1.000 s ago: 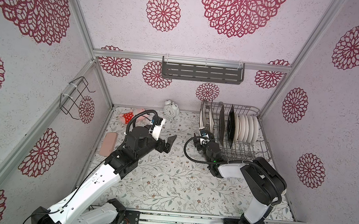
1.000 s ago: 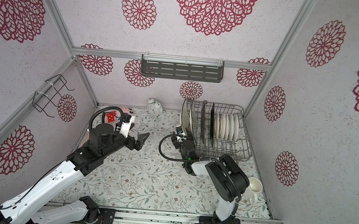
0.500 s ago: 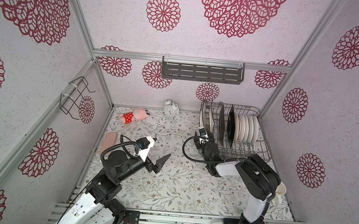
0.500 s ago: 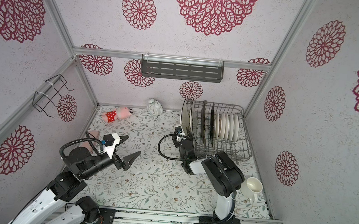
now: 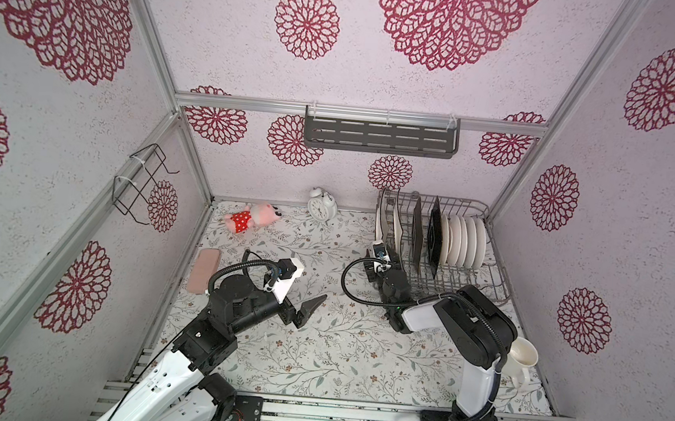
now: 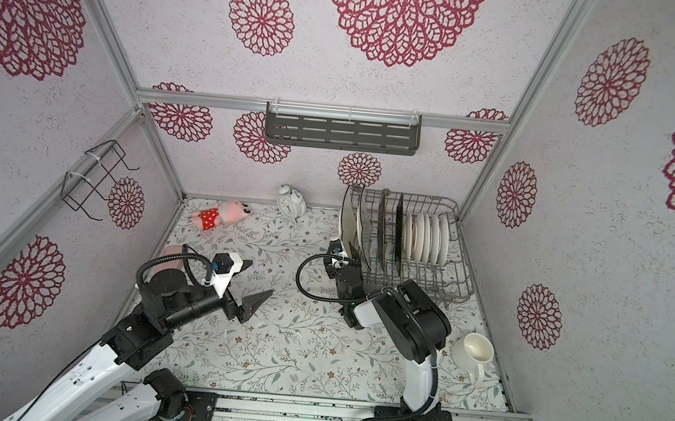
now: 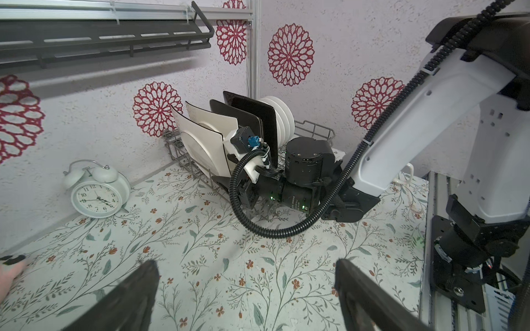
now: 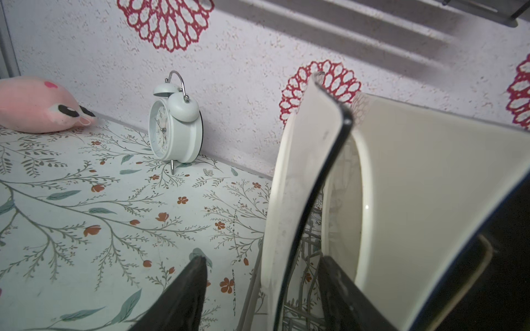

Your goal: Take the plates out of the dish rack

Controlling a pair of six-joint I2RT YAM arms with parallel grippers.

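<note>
Right gripper [image 8: 262, 259] sits spread astride the end plate [image 8: 304, 160], left gripper [image 5: 311, 310] spread and empty; a crooked pinch could tip it onto its neighbour [image 8: 430, 186].

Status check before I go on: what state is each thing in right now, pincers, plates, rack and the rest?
Rack: loaded.
End plate: standing in the rack, not gripped.
Other plates: standing in the rack.
Left pincer: open, empty.
Right pincer: open, jaws either side of the end plate's edge.
Clock: upright.
Mug: upright, looks empty.
Plush toy: lying down.
</note>
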